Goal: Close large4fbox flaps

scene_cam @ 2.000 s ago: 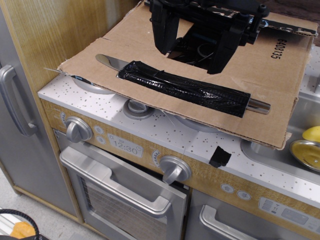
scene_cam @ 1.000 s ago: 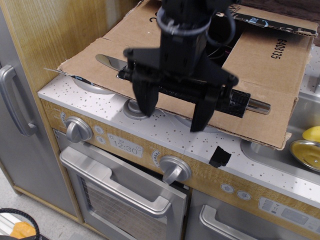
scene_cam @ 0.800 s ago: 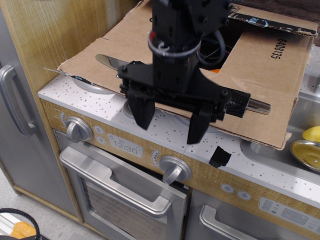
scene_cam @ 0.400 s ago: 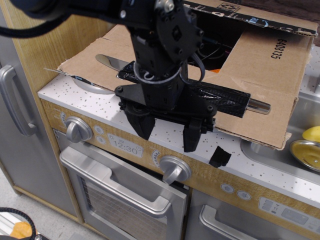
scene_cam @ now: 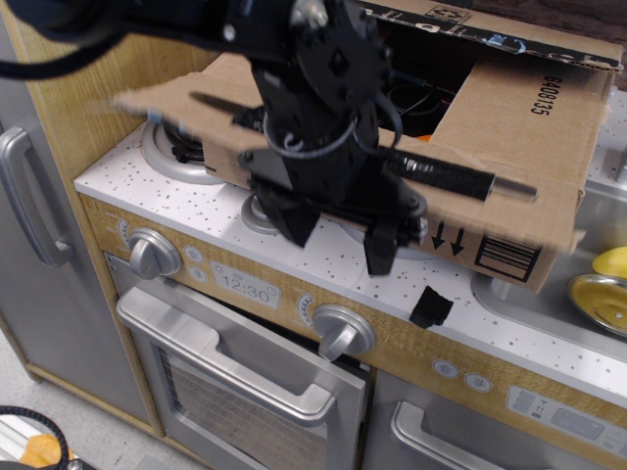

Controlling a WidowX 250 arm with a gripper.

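1. Centrally in the frame, the black end effector [scene_cam: 338, 240] hung with its two fingers [scene_cam: 382, 247] spread apart and pointing down, released, with nothing between them.
2. It sat just under the front edge of the big flap [scene_cam: 519, 201], and its body covered the middle of that flap, so whether it touched the cardboard could not be told.
3. The large4fbox [scene_cam: 529, 108] filled the upper centre and upper right of the frame, resting on the speckled white tabletop [scene_cam: 323, 269] of a toy kitchen.
4. Its front wall showed two printed arrows and a barcode [scene_cam: 509, 259] at centre right, while "6408135" [scene_cam: 540, 97] ran along the cardboard at upper right.
5. The big flap was tilted up off the tabletop, motion-blurred along its left and right ends, and stretched across the frame from upper left to centre right.
6. On it lay a silver rod [scene_cam: 514, 188] wrapped in black tape [scene_cam: 441, 172]; the bare silver tip poked out toward the right.
7. A rear flap [scene_cam: 490, 39] with a dark taped edge stood along the top of the frame above the box opening, where dark cables showed inside.
8. Below, the oven door [scene_cam: 245, 382], two silver knobs [scene_cam: 341, 331] and a clock panel [scene_cam: 243, 291] occupied the lower half.
9. A yellow object [scene_cam: 612, 262] sat by a metal bowl [scene_cam: 600, 299] at the right edge.
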